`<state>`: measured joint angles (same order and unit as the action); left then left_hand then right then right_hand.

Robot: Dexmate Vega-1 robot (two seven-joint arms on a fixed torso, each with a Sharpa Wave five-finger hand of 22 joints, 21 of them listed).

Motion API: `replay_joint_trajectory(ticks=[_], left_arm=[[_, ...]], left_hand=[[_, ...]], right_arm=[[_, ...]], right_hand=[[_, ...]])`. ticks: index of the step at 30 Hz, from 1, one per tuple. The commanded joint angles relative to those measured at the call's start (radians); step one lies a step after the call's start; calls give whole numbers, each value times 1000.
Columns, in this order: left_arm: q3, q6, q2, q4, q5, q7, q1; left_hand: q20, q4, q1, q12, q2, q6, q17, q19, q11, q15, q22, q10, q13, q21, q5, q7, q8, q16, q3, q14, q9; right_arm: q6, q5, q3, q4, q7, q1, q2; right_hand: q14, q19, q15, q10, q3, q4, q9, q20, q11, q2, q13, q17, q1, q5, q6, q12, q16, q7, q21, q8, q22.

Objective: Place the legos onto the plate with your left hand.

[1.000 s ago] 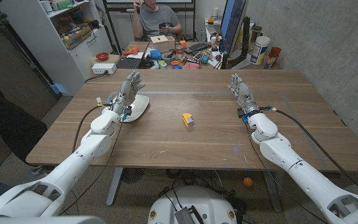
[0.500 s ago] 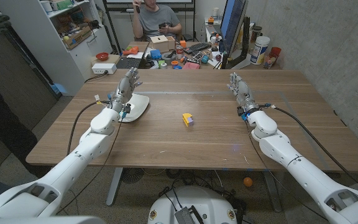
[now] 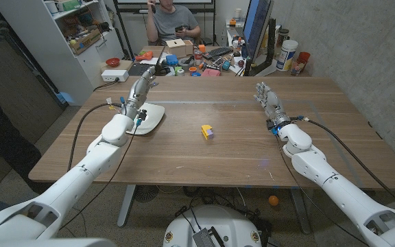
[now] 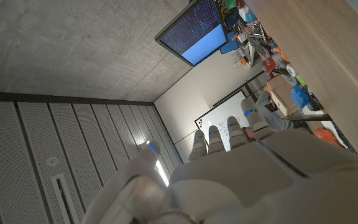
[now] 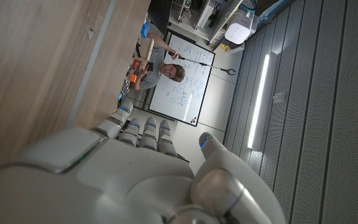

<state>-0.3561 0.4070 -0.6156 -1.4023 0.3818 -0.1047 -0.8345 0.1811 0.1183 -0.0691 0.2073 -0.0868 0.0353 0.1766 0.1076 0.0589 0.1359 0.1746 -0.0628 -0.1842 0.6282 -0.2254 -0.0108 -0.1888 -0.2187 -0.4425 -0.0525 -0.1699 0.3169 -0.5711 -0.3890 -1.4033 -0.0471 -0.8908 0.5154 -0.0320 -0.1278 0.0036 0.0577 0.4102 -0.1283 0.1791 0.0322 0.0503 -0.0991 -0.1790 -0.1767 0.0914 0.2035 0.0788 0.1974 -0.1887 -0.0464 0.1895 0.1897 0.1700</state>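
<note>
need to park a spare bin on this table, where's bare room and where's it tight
Bare wood runs between the legos and the right hand, and across the whole near strip in front of the legos down to the table edge. The far left is tight: the left hand hangs over the plate there. Clutter lines the desk beyond the far edge.

Between our left hand [image 3: 141,89] and the legos [image 3: 207,132] we see only bare wooden table [image 3: 184,158], the white plate [image 3: 151,118] lying just beside that hand. Our right hand [image 3: 267,101] stands well apart on the far side of the legos. Clutter [image 3: 197,65] sits behind the table's rear edge, off the working surface.
</note>
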Motion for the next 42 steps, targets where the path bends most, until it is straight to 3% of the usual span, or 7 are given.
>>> replay_joint_trajectory(ticks=[1, 12, 18, 22, 42], left_arm=[[2, -20, -43, -101, -94, -39, 2], [12, -51, -76, -189, -160, -54, 4], [17, -85, -97, -240, -203, -61, 10], [20, -113, -116, -271, -224, -51, 22], [-10, -177, -158, -399, -353, 9, 102]], left_hand=[[4, -17, -16, 5, 2, -4, 2, -7, -1, 2, 2, 6, -2, -6, 2, -5, -3, 4, -4, 10, -5], [-5, -54, -51, 0, 20, 1, 2, -13, -3, -2, 2, -1, -2, -16, 10, -13, 0, 11, -11, 14, -5], [4, -75, -70, -4, 32, 11, 2, -13, -6, -1, 2, -10, -3, -24, 16, -20, 3, 15, -14, 12, -6], [1, -105, -97, -7, 45, 22, 2, -23, -5, -3, 3, -22, -3, -30, 22, -46, 5, 20, -18, 10, -6], [-1, -145, -131, -12, 65, 43, 3, -17, -12, -4, 5, -42, -4, -47, 30, -66, 9, 28, -21, -2, -6]], right_arm=[[11, -14, 13, -25, 17, -40, 27], [24, -21, 21, -32, 27, -57, 37], [33, -23, 25, -36, 31, -66, 41], [39, -27, 28, -38, 35, -72, 44], [85, -43, 48, -46, 46, -109, 45]], right_hand=[[6, -9, -3, 11, 5, 1, 5, -1, -1, -20, -6, -3, 2, 6, 7, 8, -4, 0, 9, 6, 4], [6, -9, -2, 13, 5, 2, 5, -2, 1, -19, -6, -3, 3, 7, 8, 7, -3, 1, 8, 6, 4], [6, -8, -2, 13, 5, 3, 5, -2, 0, -19, -6, -3, 3, 7, 9, 6, -3, 1, 8, 6, 4], [6, -9, -2, 14, 5, 3, 5, -3, 0, -18, -6, -3, 3, 7, 8, 6, -2, 0, 8, 5, 4], [8, -8, -2, 15, 5, 4, 6, -4, 1, -16, -7, -4, 2, 7, 11, 2, -1, 1, 8, 5, 4]])
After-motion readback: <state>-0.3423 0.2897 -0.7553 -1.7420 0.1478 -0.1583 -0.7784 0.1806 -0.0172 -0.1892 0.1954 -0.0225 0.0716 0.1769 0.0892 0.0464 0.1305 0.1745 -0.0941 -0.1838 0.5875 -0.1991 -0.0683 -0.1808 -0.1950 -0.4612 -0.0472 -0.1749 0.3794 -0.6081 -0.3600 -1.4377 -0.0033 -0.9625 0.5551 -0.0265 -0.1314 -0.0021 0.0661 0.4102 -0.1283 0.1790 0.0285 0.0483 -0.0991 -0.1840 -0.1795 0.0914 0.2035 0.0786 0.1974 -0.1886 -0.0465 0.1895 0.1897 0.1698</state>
